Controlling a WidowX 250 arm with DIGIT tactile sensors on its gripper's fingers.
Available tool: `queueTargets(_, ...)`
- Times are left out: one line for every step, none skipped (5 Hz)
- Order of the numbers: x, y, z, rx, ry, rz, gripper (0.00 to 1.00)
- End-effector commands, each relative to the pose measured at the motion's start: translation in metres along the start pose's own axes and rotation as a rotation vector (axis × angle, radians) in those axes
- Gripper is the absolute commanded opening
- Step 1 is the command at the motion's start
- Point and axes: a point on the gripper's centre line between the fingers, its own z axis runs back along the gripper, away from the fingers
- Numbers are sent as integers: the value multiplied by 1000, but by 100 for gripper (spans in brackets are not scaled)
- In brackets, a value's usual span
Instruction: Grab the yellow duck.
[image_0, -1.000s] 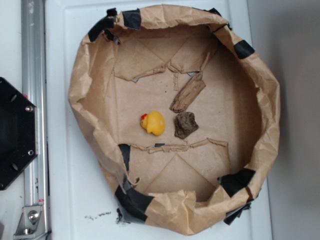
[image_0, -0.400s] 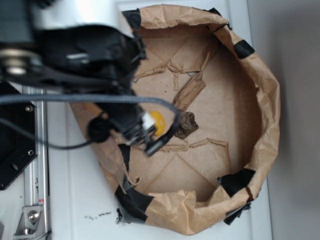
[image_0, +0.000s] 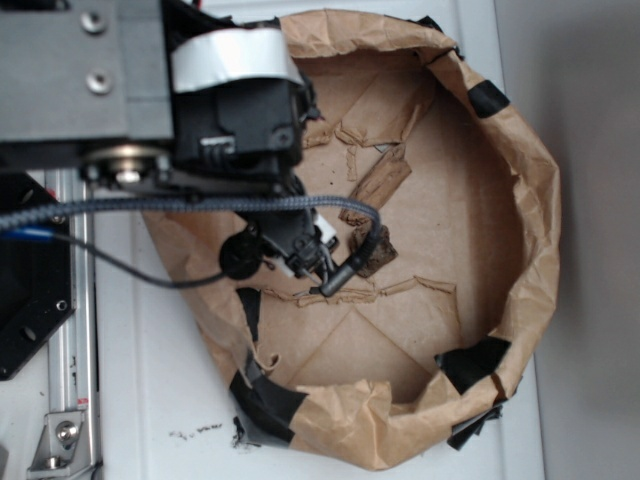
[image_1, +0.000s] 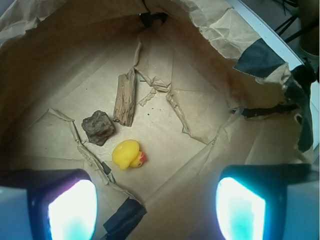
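Observation:
The yellow duck (image_1: 127, 154) sits on the brown paper floor in the wrist view, beak to the right, a little ahead of the gripper and left of centre. In the exterior view the arm hides the duck. My gripper (image_1: 156, 210) is open and empty, its two pads glowing at the bottom left (image_1: 70, 210) and bottom right. It hangs above the duck without touching it. In the exterior view the gripper (image_0: 305, 252) is over the left middle of the paper bowl.
A dark brown lump (image_1: 98, 127) lies just left of the duck in the wrist view, and also shows in the exterior view (image_0: 375, 250). A tan bark strip (image_1: 125, 97) lies beyond it. The crumpled paper bowl wall (image_0: 525, 200) with black tape rings them. A metal rail (image_0: 70, 330) runs at left.
The arm has swung in from the left over the bowl and now covers the duck in the exterior view; earlier it was out of view. The duck, lump and strip have not moved.

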Motion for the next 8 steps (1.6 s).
queueTargets(5,5,6,-14,-23,10,100)
queueTargets(11,3,-45,101,18,8,100)
queueTargets(2,-2,-73,141,40,-22,100)
queueTargets(-10,-6,-91,122,51,-82,100)
queueTargets(-11,7,-88,94,57,-73,100)
queueTargets(-2,16,-88,87,33,-37,100)
queueTargets(0,15,-90,85,15,-39,100)
queueTargets(1,11,-101,73,18,-43,100)
